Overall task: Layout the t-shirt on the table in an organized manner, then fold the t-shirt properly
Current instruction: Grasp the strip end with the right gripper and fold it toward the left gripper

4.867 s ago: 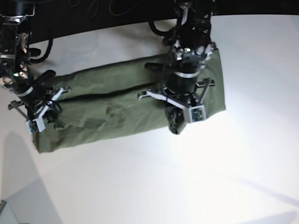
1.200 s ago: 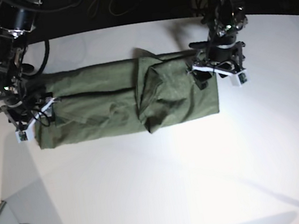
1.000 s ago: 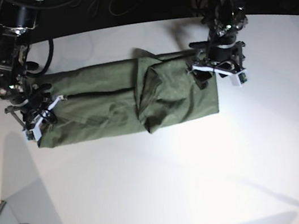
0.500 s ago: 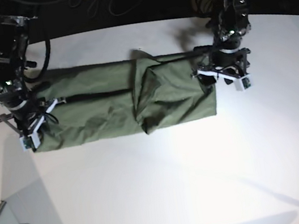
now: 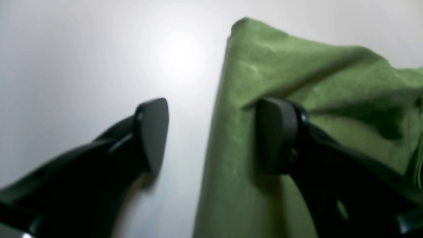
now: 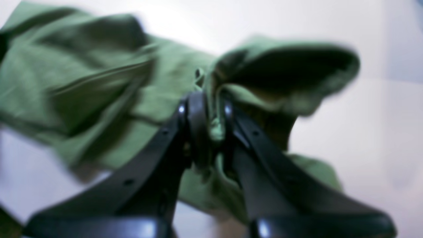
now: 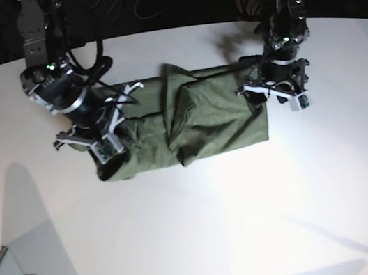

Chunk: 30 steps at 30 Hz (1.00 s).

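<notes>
t-shirt: matt cloth | table: smooth, glossy | claw fingers: black plastic

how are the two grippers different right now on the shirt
The right gripper is shut, its fingers pinching a bunched fold of the t-shirt. The left gripper is open, holding nothing, one finger over the shirt's end and one over the bare table. Both sit at opposite ends of the shirt.

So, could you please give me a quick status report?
Right gripper shut on t-shirt end. Left gripper open, straddling the opposite edge. Shirt part-folded on table. Nothing in the way.
</notes>
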{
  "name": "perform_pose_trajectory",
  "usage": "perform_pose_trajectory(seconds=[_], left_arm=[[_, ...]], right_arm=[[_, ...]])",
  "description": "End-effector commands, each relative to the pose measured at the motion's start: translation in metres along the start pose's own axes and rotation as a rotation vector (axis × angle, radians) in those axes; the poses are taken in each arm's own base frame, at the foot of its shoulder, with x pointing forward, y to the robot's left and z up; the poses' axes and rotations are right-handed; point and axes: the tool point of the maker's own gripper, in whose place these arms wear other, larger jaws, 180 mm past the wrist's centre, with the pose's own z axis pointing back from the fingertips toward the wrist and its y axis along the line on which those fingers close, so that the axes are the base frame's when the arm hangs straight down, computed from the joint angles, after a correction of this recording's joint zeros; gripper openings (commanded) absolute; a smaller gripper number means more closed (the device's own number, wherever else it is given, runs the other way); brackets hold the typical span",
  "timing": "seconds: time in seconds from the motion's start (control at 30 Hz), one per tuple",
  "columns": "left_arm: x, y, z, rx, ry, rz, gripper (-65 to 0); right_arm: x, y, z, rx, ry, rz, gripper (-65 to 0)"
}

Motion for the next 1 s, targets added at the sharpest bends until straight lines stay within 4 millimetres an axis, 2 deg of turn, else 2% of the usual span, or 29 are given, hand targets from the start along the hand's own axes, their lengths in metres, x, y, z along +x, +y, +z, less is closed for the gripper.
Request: perform_pose_trajectory(seconds=[0.0,0.13,0.3,0.4,0.53,0.63,0.73,0.83,0.97], left_arm=[[-0.019,0.008,0.002,0.030,0.080,0.014,-23.4],[-0.018,0.008,0.002,0.030,0.079,0.015,-23.4],[-0.019,0.009,0.003,0.031,0.080,0.014,-23.4],[-0.019,0.009,0.003,0.031,0.080,0.014,-23.4],[-0.015,0.008,0.004,0.029,0.070,0.017,-23.4],[-0.005,0.004,0.006,0.016,0.042,0.018,-23.4],[0.020,-0.002,0.014,-0.007,-0.020,0.002,-23.4],[0.036,-0.003,0.022,-0.013,-0.063,-0.006,-23.4],[0.055,0.030,0.042,0.060,-0.129,0.027,-23.3]], right_arm=[[0.019,0.010,0.001,0.029,-0.068,0.010,-65.0],[0.036,0.046,-0.004,0.125,-0.106,0.051,-65.0],[0.067,0.066,-0.008,0.172,-0.173,0.069,-65.0],[0.078,0.081,-0.015,0.213,-0.190,0.084,-65.0],[0.076,0.105,-0.029,0.276,-0.165,0.081,-65.0],[0.069,0.117,-0.040,0.310,-0.134,0.076,-65.0],[0.058,0.121,-0.052,0.325,-0.095,0.074,-65.0],[0.057,0.116,-0.056,0.319,-0.088,0.081,-65.0],[0.063,0.112,-0.057,0.310,-0.102,0.092,-65.0]])
